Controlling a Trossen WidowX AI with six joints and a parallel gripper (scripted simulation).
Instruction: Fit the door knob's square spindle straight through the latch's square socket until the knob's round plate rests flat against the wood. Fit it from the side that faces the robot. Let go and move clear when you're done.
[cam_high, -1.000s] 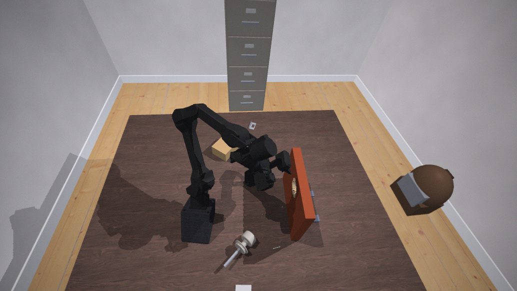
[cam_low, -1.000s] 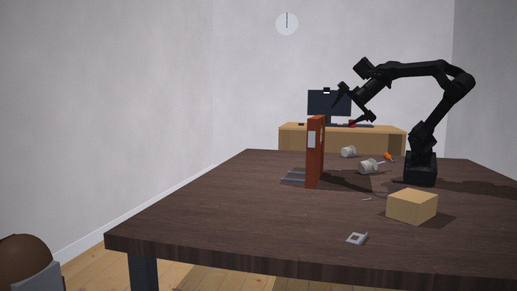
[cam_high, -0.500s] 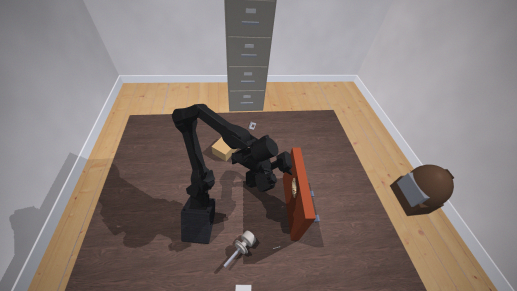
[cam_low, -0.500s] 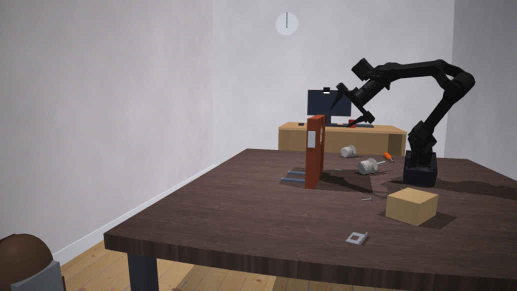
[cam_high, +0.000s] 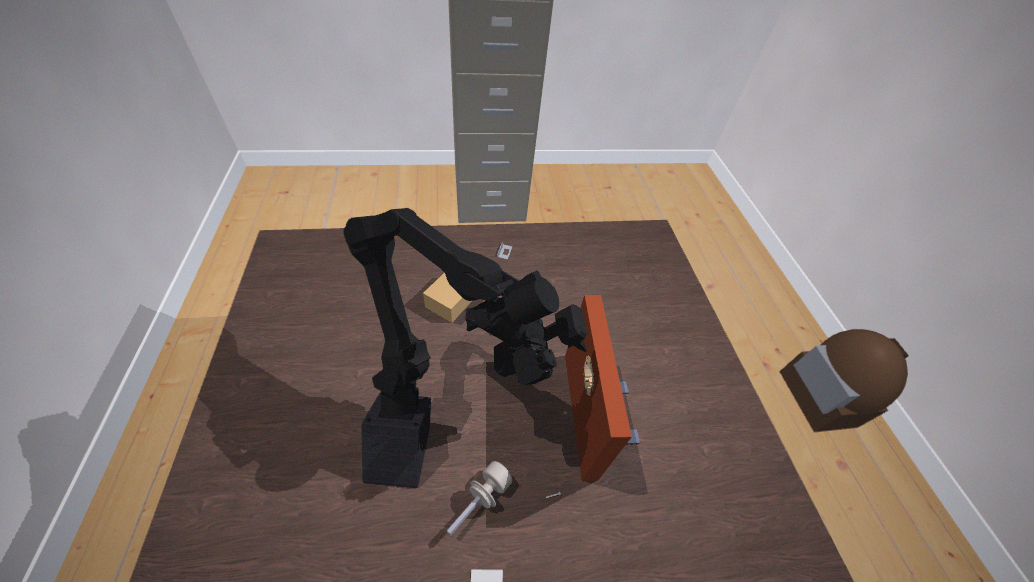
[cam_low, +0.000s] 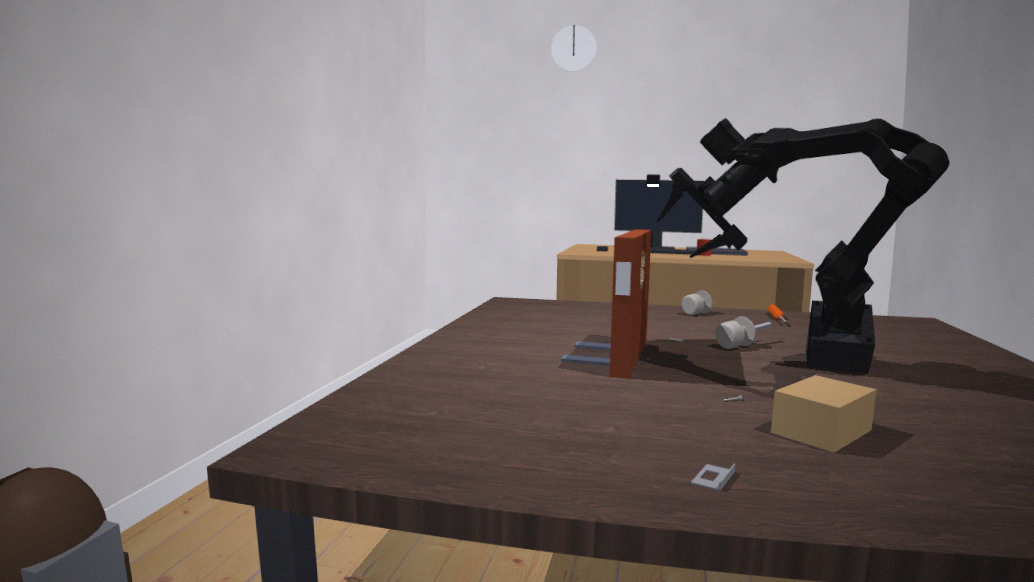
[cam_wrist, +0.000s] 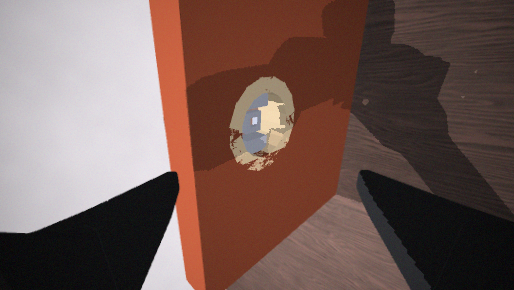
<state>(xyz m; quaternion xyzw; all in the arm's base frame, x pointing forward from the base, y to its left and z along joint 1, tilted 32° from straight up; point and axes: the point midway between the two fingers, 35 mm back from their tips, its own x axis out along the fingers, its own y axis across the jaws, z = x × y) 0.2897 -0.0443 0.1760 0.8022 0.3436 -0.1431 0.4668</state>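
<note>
The orange wooden door panel (cam_high: 596, 383) stands upright on the table; it also shows in the exterior view (cam_low: 629, 303). Its round bore (cam_wrist: 262, 122) holds the grey latch with a small square socket (cam_wrist: 254, 120). The pale door knob (cam_high: 488, 485) lies on the table near the arm's base, apart from the door, its spindle (cam_high: 461, 521) pointing to the front edge; it also shows in the exterior view (cam_low: 734, 332). My gripper (cam_wrist: 269, 179) (cam_low: 687, 224) is open and empty, raised above the table and facing the door's robot side near the bore.
A tan box (cam_high: 445, 298) sits behind the arm. A small grey square plate (cam_low: 712, 475), a loose screw (cam_high: 553, 495), a second knob (cam_low: 696, 302) and an orange screwdriver (cam_low: 776, 312) lie on the table. Grey brackets (cam_high: 629, 412) stick out behind the door.
</note>
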